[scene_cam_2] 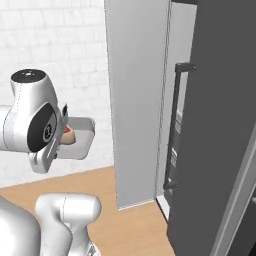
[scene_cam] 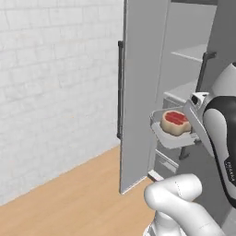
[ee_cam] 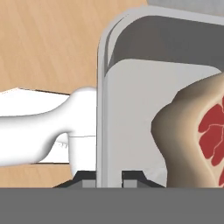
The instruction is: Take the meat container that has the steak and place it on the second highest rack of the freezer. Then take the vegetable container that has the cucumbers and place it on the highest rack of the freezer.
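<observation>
Gripping the meat container (ee_cam: 131, 113) by its rim, pincer (ee_cam: 109, 175) closed narrow on the grey wall, one dark fingertip (ee_cam: 87, 176) on the outside and the other inside. Held in the air, well above the wooden floor (scene_cam: 69, 198), touching no rack. Steak (scene_cam: 175, 122) lying in the tray, red top with a pale tan edge, seen close at the right of the hand view (ee_cam: 197, 131). In the left base view, container (scene_cam: 167, 133) roughly level, slightly tipped, just in front of the open freezer (scene_cam: 184, 83), beside the edge of the open grey door (scene_cam: 138, 92). Dark vertical handle (scene_cam: 120, 87) on that door's outer side. Inside the compartment, pale racks (scene_cam: 191, 53) stacked one above another, upper ones higher than the tray; drawer fronts lower down. In the right base view, container (scene_cam_2: 82, 137) partly hidden behind the white wrist of the arm (scene_cam_2: 30, 120), a sliver of the steak (scene_cam_2: 68, 133) showing by the wrist. Second, darker door (scene_cam_2: 215, 125) at right there, with its own dark handle (scene_cam_2: 175, 125). White brick wall (scene_cam: 55, 83) behind and to the left. Cannot tell from these views which rack the tray lines up with.
</observation>
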Robot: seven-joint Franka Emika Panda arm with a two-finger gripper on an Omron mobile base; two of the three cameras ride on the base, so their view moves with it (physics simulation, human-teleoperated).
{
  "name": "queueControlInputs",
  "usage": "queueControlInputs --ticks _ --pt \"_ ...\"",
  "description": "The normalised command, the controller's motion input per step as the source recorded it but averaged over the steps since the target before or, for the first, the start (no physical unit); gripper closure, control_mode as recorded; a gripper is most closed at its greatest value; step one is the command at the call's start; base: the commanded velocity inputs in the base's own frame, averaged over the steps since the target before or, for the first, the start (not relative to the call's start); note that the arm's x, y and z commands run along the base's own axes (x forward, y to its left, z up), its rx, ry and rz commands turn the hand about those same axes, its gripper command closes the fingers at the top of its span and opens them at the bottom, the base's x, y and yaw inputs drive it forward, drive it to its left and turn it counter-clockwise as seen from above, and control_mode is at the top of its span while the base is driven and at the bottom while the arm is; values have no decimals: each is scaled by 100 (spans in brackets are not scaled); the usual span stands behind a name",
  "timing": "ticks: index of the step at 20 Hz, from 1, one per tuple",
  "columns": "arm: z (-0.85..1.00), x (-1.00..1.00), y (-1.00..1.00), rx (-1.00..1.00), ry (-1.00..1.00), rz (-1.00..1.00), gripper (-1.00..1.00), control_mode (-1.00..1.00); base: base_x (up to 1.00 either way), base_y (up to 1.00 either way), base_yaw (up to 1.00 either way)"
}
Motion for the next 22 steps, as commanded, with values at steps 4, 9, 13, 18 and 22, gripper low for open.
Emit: queueControlInputs --ticks 4,9,13,18,22 --pt "0 0 0 0 0 0 100 100 64 50 -70" --pt "0 0 0 0 0 0 100 100 58 46 -67" --pt "0 0 0 0 0 0 100 100 40 40 -64" --pt "0 0 0 0 0 0 100 100 39 18 -57" --pt "0 0 0 0 0 0 100 100 46 28 -43"
